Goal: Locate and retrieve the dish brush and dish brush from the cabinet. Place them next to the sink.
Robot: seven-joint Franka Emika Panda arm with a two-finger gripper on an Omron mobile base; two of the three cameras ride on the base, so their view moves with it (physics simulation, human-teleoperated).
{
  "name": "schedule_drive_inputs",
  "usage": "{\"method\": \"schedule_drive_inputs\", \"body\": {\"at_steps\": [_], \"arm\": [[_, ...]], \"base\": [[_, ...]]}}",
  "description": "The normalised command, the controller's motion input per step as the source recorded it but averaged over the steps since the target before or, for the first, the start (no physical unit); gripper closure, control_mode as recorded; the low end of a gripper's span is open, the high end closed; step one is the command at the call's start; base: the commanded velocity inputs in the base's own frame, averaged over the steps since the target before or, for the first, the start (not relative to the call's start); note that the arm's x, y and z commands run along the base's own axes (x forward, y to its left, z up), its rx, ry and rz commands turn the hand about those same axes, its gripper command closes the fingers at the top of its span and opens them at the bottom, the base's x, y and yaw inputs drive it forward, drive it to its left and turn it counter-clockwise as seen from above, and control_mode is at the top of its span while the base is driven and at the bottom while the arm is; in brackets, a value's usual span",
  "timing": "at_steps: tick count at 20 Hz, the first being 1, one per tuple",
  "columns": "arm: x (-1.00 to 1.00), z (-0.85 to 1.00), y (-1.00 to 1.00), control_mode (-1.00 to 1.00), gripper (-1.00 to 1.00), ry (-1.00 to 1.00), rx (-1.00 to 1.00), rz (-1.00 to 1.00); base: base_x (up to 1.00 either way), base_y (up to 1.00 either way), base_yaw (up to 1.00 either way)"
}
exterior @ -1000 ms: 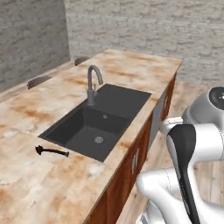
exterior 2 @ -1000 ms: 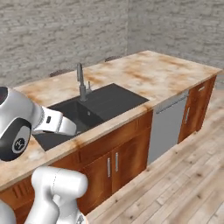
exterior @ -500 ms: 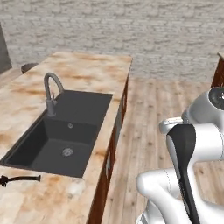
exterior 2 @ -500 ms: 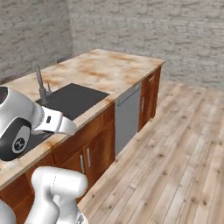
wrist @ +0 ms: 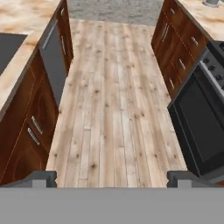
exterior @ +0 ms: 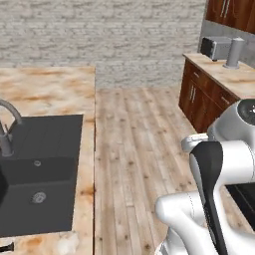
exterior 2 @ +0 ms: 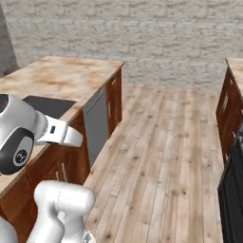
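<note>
**Gripper spread wide, holding nothing, over the aisle**

The gripper (wrist: 112,177) hangs with jaws fully apart above bare plank floor (wrist: 113,100) between two cabinet runs. The left base view catches the sink (exterior: 42,164), one faucet (exterior: 7,127), and one dish brush (exterior: 6,247) lying on the counter beside the basin. One oven (wrist: 197,118) flanks the aisle.

plank floor (wrist: 113,96), black oven (wrist: 199,127) – microwave (exterior: 215,48)

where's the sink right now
The sink lies at the left edge of the left base view, sunk into the marble counter, its curved faucet on its left rim and wood floor to its right.
</note>
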Motion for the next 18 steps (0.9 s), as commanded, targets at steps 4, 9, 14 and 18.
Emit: {"method": "schedule_drive_inputs", "body": {"at_steps": [4, 9, 14, 18], "arm": [[0.00, 0.00, 0.00, 1.00, -1.00, 0.00, 0.00, 0.00], [0.00, 0.00, 0.00, 1.00, -1.00, 0.00, 0.00, 0.00], [0.00, 0.00, 0.00, 1.00, -1.00, 0.00, 0.00, 0.00], [0.00, 0.00, 0.00, 1.00, -1.00, 0.00, 0.00, 0.00]], "base": [[0.00, 0.00, -0.50], [0.00, -0.01, -0.50], [0.00, -0.06, -0.48], [0.00, -0.10, -0.47]]}}
